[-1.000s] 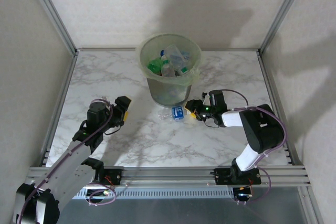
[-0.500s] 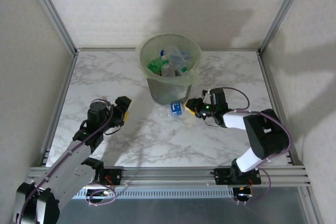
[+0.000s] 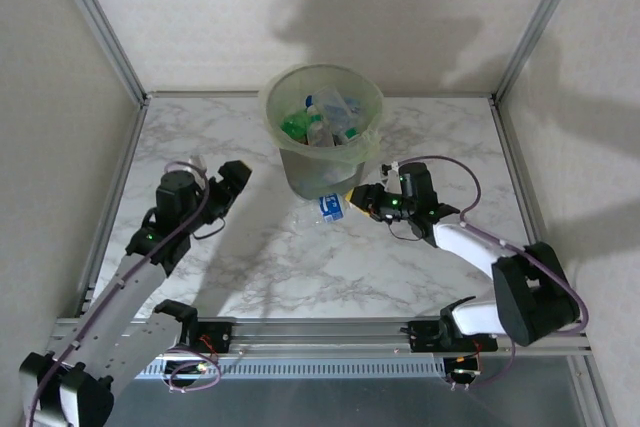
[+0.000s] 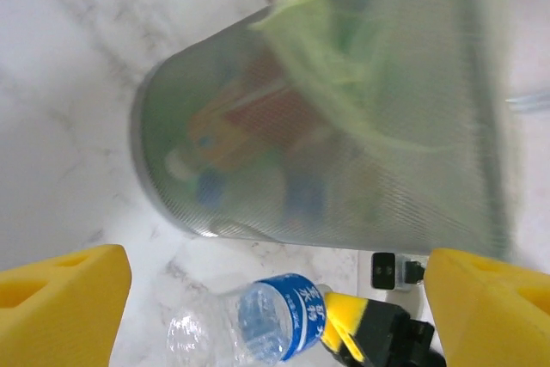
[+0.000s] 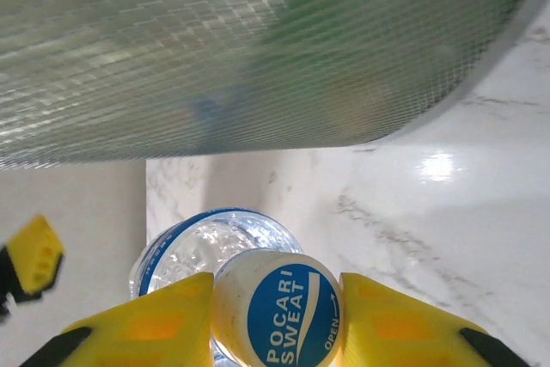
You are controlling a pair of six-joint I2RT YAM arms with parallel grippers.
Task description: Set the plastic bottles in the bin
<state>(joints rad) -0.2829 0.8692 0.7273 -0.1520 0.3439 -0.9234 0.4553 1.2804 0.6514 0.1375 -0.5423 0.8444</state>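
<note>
One plastic bottle (image 3: 333,208) (image 4: 258,328), clear with a blue label, was pinched at its cap end between your right fingers (image 3: 358,196) (image 5: 146,328). The right wrist view showed the yellow pads tight on either side of the white-and-blue cap (image 5: 288,311). The bottle's body stuck out past the fingertips toward the foot of the bin (image 3: 300,172) (image 5: 258,40), just beside its wall. Could not tell whether it touched the tabletop (image 3: 250,257). Several crushed bottles (image 3: 325,117) lay inside the bin, above and beyond those fingers. Your left fingers (image 3: 238,175) (image 4: 60,298) stood wide apart with nothing between them, aimed at the bin. The held bottle lay ahead of them, low between the two pads and well clear of both.
</note>
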